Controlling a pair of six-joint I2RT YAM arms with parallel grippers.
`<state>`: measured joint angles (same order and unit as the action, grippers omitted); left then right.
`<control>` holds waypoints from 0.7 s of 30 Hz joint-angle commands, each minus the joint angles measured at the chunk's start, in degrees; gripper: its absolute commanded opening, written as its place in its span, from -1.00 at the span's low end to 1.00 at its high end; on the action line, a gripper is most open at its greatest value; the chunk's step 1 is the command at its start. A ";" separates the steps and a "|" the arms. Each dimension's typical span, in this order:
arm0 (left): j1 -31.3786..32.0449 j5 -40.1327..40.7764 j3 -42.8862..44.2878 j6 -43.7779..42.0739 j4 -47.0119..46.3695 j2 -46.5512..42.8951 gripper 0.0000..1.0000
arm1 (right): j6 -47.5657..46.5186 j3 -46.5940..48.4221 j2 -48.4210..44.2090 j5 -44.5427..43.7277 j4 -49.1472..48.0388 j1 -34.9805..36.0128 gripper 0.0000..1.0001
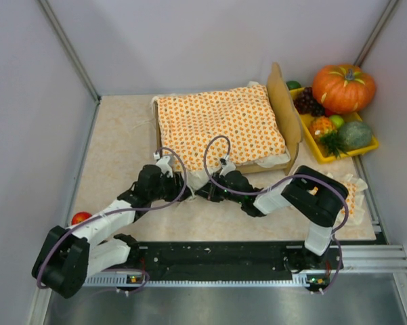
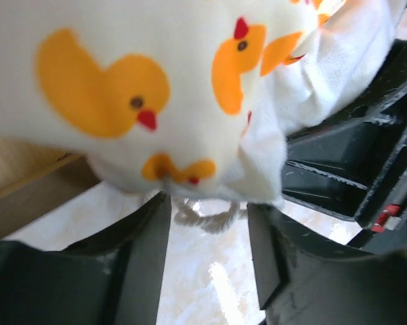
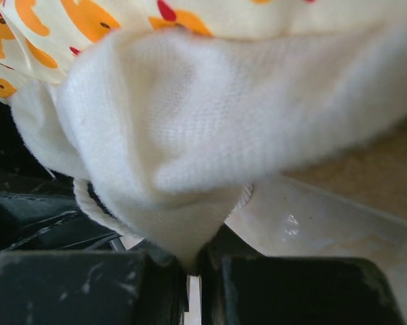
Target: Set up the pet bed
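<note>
Overhead, the bed (image 1: pixel 282 101) is standing at the middle rear of the table (image 1: pixel 118 145), headboard to the right. The bedspread (image 1: pixel 217 125) is lying over it and covering nearly the whole frame. The right gripper (image 3: pixel 193 261) is pinching the bedspread's cream near corner between pressed-together fingers. The left gripper (image 2: pixel 208 227) is hanging just beside it with jaws spread, a cord loop dangling in the gap and nothing gripped. By this view, spreading is nearly done: the near edge is awaiting smoothing, and the pillow (image 1: pixel 355 196), partly hidden by the right arm, is not yet on the bed. A fruit tray (image 1: pixel 325 154) and pumpkin (image 1: pixel 343 87) are crowding the headboard side, and a red fruit (image 1: pixel 80 217) is sitting at the near left.
</note>
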<state>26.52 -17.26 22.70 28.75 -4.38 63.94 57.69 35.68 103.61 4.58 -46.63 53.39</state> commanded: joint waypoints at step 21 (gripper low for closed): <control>9.41 22.24 0.67 5.08 21.69 -6.13 0.22 | -3.90 0.00 -6.32 -3.70 7.34 1.98 -1.00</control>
<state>32.25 -4.05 19.77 31.99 14.28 53.93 55.07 35.57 100.16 1.52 -39.38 54.74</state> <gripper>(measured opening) 0.623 0.010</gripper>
